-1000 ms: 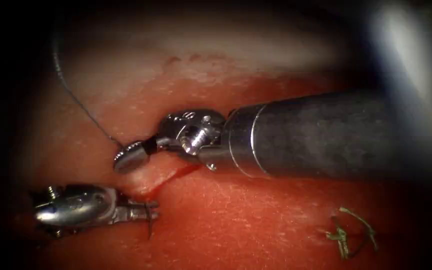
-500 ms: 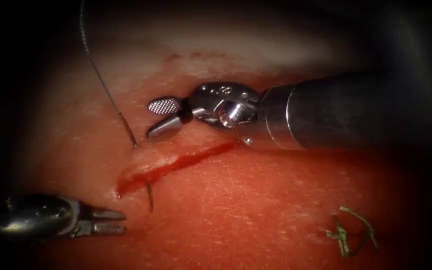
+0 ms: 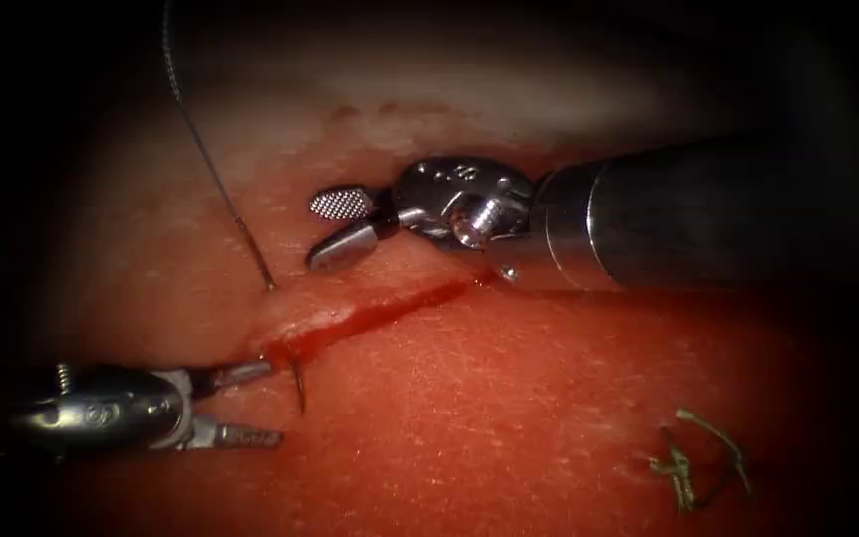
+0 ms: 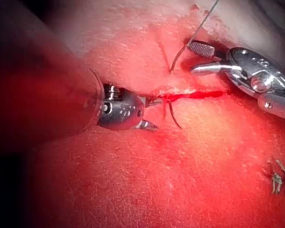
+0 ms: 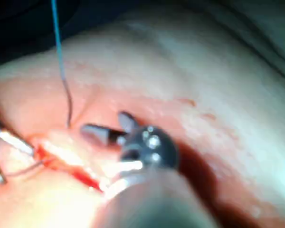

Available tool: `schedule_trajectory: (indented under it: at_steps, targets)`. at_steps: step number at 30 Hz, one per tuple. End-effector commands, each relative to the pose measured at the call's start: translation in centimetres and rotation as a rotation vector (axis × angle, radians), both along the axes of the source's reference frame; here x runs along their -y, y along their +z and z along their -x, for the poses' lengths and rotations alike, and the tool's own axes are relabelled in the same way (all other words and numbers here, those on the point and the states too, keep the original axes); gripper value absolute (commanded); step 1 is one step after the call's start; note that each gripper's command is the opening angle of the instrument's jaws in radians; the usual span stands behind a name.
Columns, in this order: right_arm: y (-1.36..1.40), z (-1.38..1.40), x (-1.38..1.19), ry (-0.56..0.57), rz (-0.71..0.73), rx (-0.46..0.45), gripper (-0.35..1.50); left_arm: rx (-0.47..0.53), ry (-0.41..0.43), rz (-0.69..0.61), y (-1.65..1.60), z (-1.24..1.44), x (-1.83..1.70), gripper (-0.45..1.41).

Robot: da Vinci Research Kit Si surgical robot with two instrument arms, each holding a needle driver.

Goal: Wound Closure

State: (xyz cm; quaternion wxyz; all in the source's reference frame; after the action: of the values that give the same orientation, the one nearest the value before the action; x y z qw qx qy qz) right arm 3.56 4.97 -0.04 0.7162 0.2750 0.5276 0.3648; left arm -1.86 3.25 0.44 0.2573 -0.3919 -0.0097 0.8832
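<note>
1. Endoscope view: the right tool [image 3: 335, 229] is hovering just above the cut [image 3: 370, 313] in the tissue [image 3: 509, 398], its jaws standing apart and gripping nothing.
2. The left tool [image 3: 251, 403] is lying at the cut's left end with its jaws spread; the upper jaw is reaching toward the needle [image 3: 297, 386] without clamping it.
3. The needle is sitting in the tissue, its dark tip sticking out on the near side of the cut beside the left tool.
4. The thread [image 3: 216, 179] is running up and away from the tissue on the far side of the cut.
5. Red fluid [image 3: 390, 306] is lining the cut.
6. Cut ends of thread [image 3: 693, 462] are lying on the tissue well to the right.
7. Left wrist view: the left tool [image 4: 149, 114] is sitting beside the needle [image 4: 173, 116], jaws apart.
</note>
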Motion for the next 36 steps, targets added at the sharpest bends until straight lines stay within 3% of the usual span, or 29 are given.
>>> schedule_trajectory:
  at_steps: [1,10,21,22,25,27,36]
  targets:
    - [0.06,-0.07,0.03,-0.002,0.001,-0.002,1.16,0.007,0.002,0.000,0.05,0.05,0.06,0.62]
    - [0.11,-0.09,0.07,-0.001,0.007,0.000,1.16,0.038,0.007,0.059,-0.10,0.20,0.01,0.59]
    - [0.15,-0.13,0.09,0.001,0.011,0.003,1.16,0.055,0.010,0.069,0.00,0.39,-0.06,0.56]
    - [0.15,-0.13,0.09,0.001,0.011,0.003,1.16,0.056,0.011,0.068,0.00,0.39,-0.07,0.52]
    - [0.15,-0.13,0.10,0.000,0.011,0.006,1.16,0.085,0.047,0.048,0.01,0.35,-0.06,-0.08]
    - [0.15,-0.13,0.10,0.000,0.011,0.006,1.16,0.086,0.054,0.052,0.01,0.33,-0.06,-0.29]
    - [0.15,-0.13,0.10,0.001,0.011,0.006,1.15,0.161,-0.106,-0.128,-0.11,0.28,-0.13,-0.35]
